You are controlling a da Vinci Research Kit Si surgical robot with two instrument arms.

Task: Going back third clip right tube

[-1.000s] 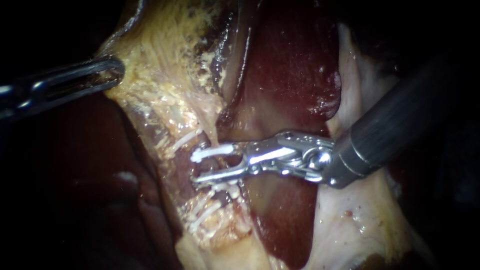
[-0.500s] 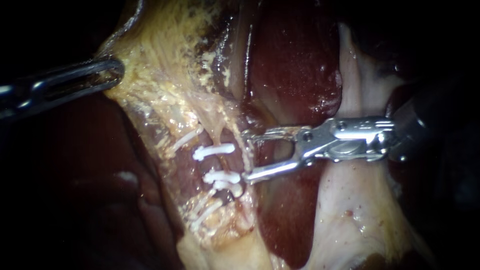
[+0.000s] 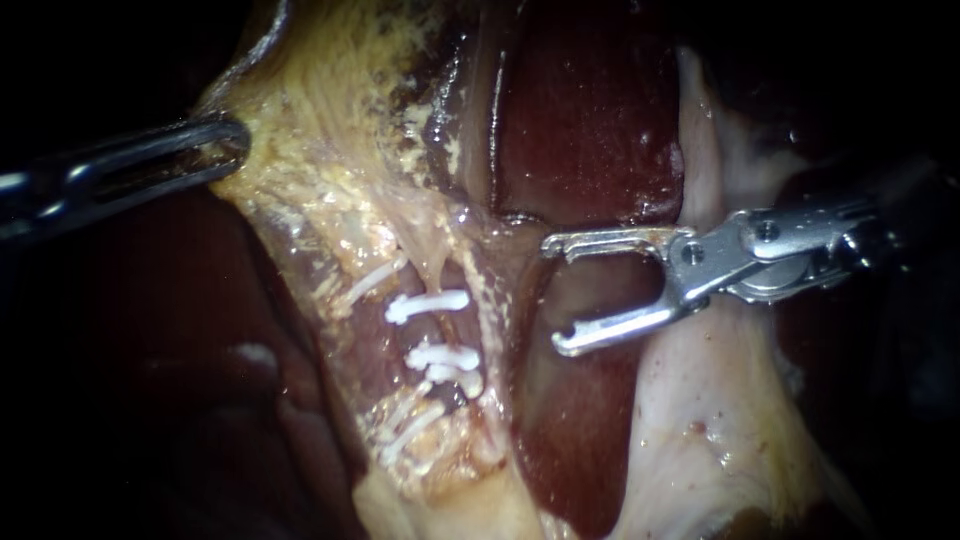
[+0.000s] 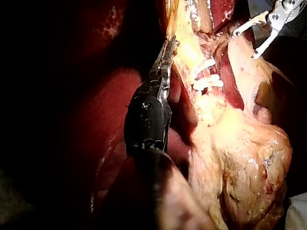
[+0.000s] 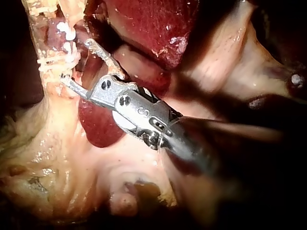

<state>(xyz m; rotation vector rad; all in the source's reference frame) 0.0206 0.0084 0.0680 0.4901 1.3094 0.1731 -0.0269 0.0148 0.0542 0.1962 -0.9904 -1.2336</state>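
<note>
Clips: short white bars across tube, mid endoscope view, near my right instrument but not touching. Its end effector is spread wide and empty: shiny metal, thin hooked tips, over dark red liver. Left instrument, end effector pinching yellow fatty tissue. Both wrist views show the lumpy yellow mass past the clips.
</note>
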